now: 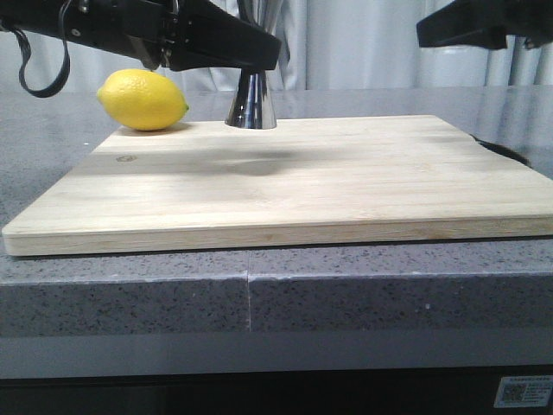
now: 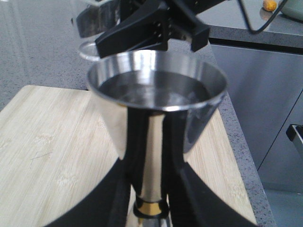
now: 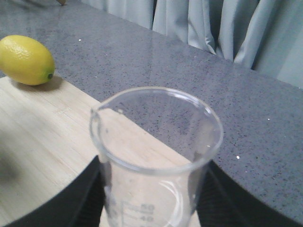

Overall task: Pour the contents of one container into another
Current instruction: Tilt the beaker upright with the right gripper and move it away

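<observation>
Scene: a pale wooden cutting board (image 1: 285,186) lies on a speckled grey stone counter (image 1: 130,298), with grey curtains behind.

Jigger: a tall polished steel jigger (image 2: 156,94), hourglass-shaped, is held in the air above the board, toward twelve o'clock. In the front view only its flared base (image 1: 251,104) shows below the arm.

Jigger contents: the left wrist view shows clear liquid lying well up in the top cup. A thin gold band (image 2: 150,208) rings the narrow waist.

Left gripper: the left gripper (image 2: 149,189) has its dark fingers clenched on either side of the jigger's stem, just above the gold band. I judge this steadies the narrow vessel while it is filled.

Beaker: a small clear glass beaker (image 3: 156,156) with a pouring lip and faint white printed marks is held upright. It looks empty.

Right gripper: the right gripper (image 3: 151,208) grasps the beaker low on its body, dark fingers on both sides. Holding low likely leaves the lip free for tipping.

Beaker position: in the left wrist view it is at the upper left, well beyond the jigger.

Lemon: a yellow lemon (image 1: 143,99) rests at the board's ten o'clock corner, apart from the jigger.

Progress: judging by full jigger and empty beaker, the pour seems done.
</observation>
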Motion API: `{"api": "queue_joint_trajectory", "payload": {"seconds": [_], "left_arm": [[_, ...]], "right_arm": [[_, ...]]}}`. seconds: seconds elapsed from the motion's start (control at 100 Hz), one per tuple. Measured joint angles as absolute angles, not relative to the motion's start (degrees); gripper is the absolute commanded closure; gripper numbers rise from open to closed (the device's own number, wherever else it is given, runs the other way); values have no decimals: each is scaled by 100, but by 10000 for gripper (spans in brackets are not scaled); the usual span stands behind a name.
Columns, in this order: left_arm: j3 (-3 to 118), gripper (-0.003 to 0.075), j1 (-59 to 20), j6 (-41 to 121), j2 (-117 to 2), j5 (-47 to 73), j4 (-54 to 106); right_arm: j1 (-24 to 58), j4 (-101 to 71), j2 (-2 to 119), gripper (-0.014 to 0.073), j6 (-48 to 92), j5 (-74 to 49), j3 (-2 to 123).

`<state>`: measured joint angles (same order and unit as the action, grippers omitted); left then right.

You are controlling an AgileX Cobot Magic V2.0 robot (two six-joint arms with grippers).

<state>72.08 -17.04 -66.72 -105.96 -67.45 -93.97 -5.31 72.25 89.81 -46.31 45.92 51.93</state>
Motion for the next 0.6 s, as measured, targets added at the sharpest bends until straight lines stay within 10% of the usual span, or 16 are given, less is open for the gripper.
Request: {"api": "queue_joint_trajectory", "payload": {"seconds": [0.6], "left_arm": [[7208,608,-1704,-6672,-10596,-6745,-9397]], "right_arm": [[-531,6440,10301,431,-3707,5024,5193]]}}
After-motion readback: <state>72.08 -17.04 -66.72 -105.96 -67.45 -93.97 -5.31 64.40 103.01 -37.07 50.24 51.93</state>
